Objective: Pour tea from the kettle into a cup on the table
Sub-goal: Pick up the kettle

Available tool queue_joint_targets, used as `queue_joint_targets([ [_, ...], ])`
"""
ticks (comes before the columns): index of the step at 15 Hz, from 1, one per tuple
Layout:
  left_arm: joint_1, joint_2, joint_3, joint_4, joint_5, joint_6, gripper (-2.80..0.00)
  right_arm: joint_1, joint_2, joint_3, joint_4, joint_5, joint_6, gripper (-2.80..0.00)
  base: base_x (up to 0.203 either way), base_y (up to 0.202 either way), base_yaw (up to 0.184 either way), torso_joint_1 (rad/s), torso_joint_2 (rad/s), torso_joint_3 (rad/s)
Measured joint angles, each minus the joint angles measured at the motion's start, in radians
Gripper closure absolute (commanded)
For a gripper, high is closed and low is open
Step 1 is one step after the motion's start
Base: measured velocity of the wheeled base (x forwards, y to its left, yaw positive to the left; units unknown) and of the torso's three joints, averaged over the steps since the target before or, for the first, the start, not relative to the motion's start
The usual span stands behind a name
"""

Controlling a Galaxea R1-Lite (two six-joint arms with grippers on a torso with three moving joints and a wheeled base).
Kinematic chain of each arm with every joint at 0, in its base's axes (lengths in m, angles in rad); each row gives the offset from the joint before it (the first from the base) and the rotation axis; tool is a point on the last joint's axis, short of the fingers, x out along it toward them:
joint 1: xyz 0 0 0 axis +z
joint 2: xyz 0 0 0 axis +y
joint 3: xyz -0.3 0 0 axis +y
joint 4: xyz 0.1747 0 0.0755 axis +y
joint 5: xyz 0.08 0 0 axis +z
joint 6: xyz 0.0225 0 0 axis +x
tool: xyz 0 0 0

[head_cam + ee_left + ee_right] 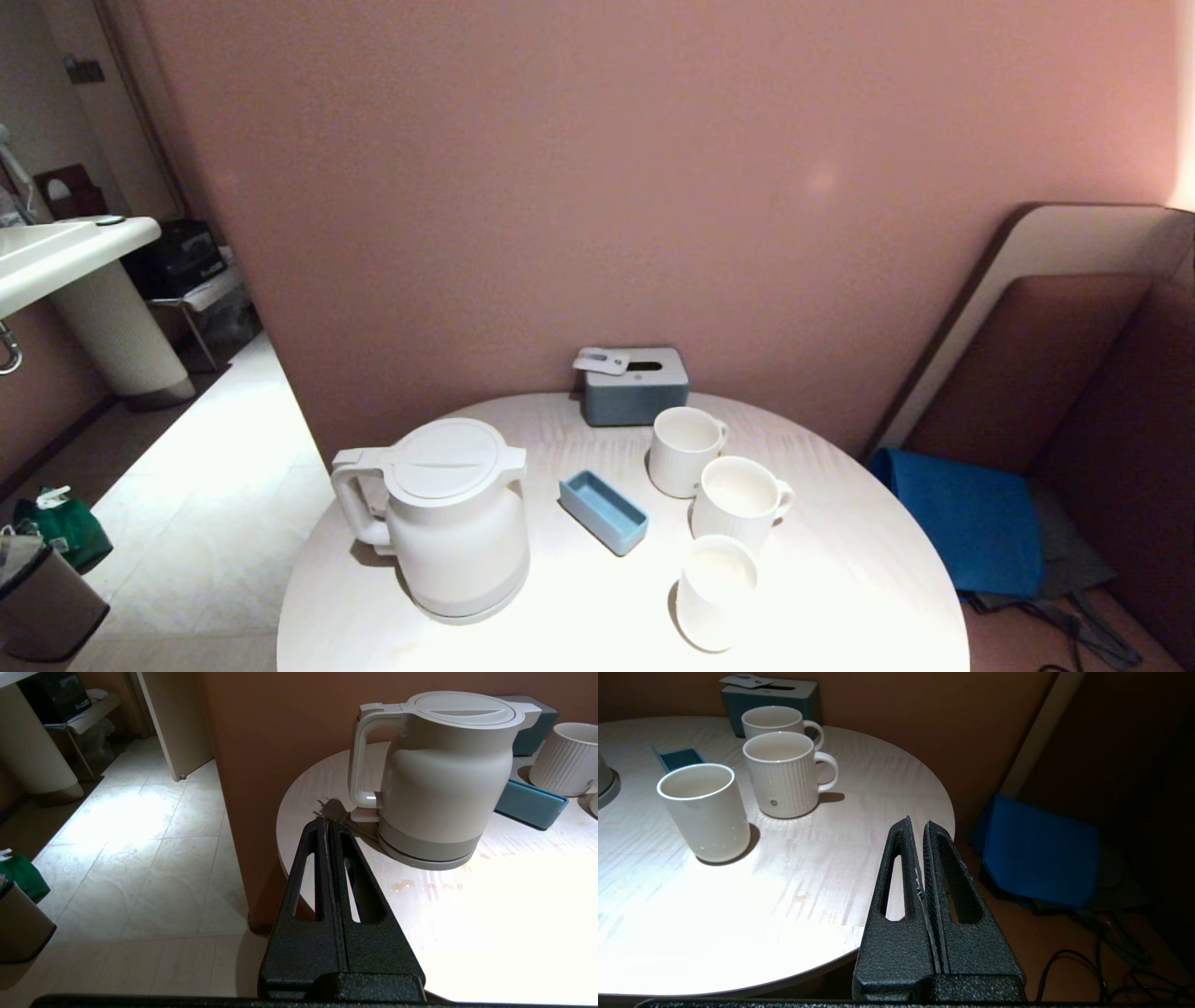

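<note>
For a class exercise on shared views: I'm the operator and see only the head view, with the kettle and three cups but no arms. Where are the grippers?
Observer: The left gripper is shut, by the table edge on the kettle handle's side, not touching it.
Operator: And the right?
Observer: The right gripper is shut, at the table edge beyond the nearest cup, holding nothing.
Operator: Any spills?
Observer: Small pale droplets lie on the table beside the kettle's base.
</note>
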Motion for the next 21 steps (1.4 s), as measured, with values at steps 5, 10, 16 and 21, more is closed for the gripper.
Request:
queue_joint_targets([
  [5, 0.0, 0.0, 0.0, 0.0, 0.0, 0.0, 0.0, 0.0, 0.0, 0.0, 0.0, 0.0, 0.001, 0.0, 0.0, 0.0, 0.0, 0.0, 0.0, 0.0],
  [10, 0.0, 0.0, 0.0, 0.0, 0.0, 0.0, 0.0, 0.0, 0.0, 0.0, 0.0, 0.0, 0.0, 0.0, 0.0, 0.0, 0.0, 0.0, 0.0, 0.0],
  [16, 0.0, 0.0, 0.0, 0.002, 0.0, 0.006, 0.0, 0.001, 0.0, 0.0, 0.0, 0.0, 0.001, 0.0, 0.0, 0.0, 0.0, 0.0, 0.0, 0.0],
  [21, 0.0, 0.0, 0.0, 0.003, 0.001, 0.009, 0.0, 0.001, 0.0, 0.0, 0.0, 0.0, 0.002, 0.0, 0.0, 0.0, 0.0, 0.0, 0.0, 0.0],
])
